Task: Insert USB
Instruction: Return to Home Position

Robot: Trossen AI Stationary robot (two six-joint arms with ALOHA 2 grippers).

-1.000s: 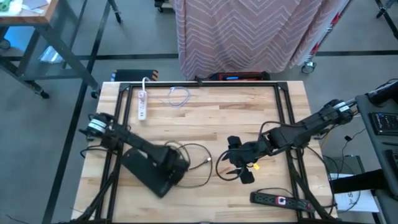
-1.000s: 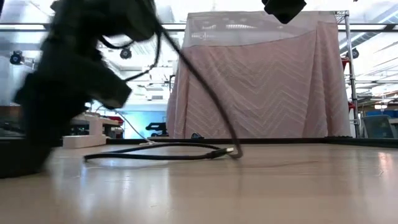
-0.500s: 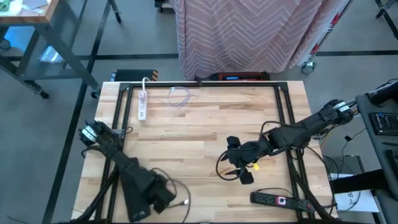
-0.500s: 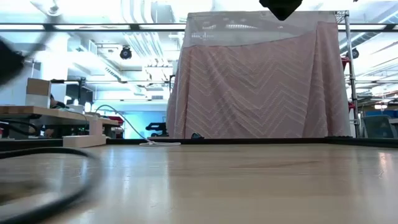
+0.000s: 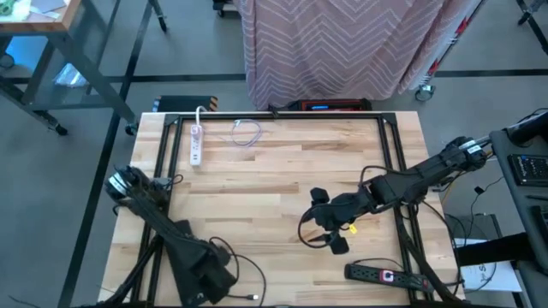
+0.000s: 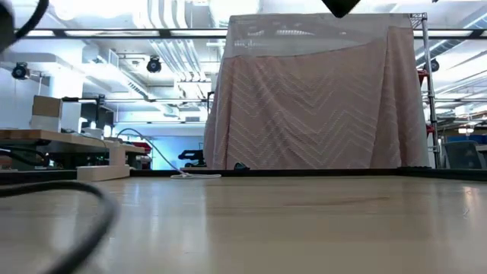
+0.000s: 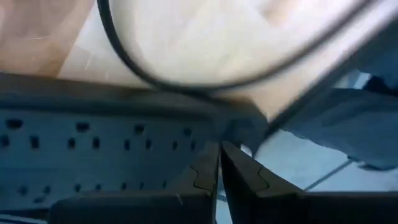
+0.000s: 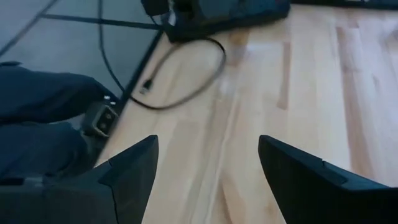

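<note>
A black USB cable (image 5: 257, 272) loops on the wood by the table's near edge, its plug (image 5: 251, 297) lying free. My left gripper (image 5: 205, 275) is at the near-left edge, shut, with the cable running out from it. In the left wrist view the shut gripper (image 7: 219, 163) shows with the cable (image 7: 155, 82) curving beyond. My right gripper (image 5: 330, 225) hovers open right of centre. From the right wrist view (image 8: 208, 177) I see the cable (image 8: 186, 84) and plug (image 8: 146, 87) far off. A black power strip (image 5: 385, 275) lies near-right. My left gripper is shut where one end of the black cable's loop (image 5: 224, 254) meets it. The gripper's own body hides the place of contact, so the part and the hold cannot be told. The rest of the cable lies slack on the table.
A white power strip (image 5: 195, 145) and a thin white cable (image 5: 247, 133) lie at the far-left corner. A black frame rail (image 5: 274, 117) borders the table. Bare wood (image 5: 274, 180) lies between the arms. A draped pink cloth (image 6: 319, 99) stands beyond the far edge.
My left arm has moved from left of the table's centre toward the near edge, staying shut. The black cable was dragged along with it, and its plug now lies close to the near edge. My right arm kept still.
</note>
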